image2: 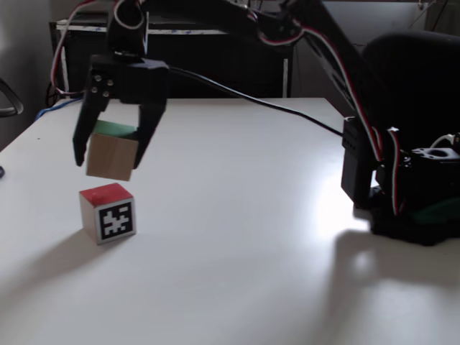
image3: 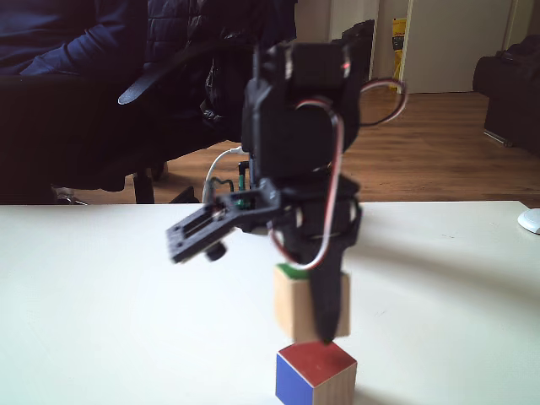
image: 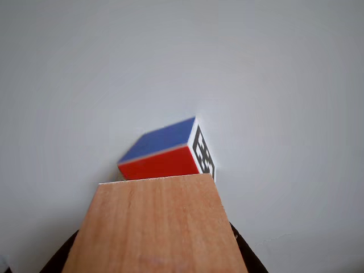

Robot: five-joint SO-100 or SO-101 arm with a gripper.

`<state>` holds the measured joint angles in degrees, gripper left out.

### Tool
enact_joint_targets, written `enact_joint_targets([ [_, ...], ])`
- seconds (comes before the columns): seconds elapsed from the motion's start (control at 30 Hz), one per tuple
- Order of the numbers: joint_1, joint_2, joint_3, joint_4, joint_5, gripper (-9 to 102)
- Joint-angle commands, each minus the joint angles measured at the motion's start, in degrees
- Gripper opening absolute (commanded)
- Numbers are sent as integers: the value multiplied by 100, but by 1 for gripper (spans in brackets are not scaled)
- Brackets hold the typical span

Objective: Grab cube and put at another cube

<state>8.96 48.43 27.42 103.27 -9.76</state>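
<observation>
Wood grain of the cube (image: 154, 227) looms closest in the other view, with another cube (image: 168, 152) resting on the white table (image: 284, 85) just past its far edge. Both fixed views show the black arm (image2: 316, 36) reaching out, its gripper (image2: 109, 157) clamped on the cube (image2: 111, 154), which hangs in the air just above another cube (image2: 108, 213) without touching it.
</observation>
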Motion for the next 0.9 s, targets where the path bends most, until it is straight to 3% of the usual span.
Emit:
enact_joint_targets([
  [0.0,26,-9,-378,26,-79,7],
  [0.37,-35,-325,-545,26,-53,11],
  [0.87,-176,-413,-571,26,62,26],
])
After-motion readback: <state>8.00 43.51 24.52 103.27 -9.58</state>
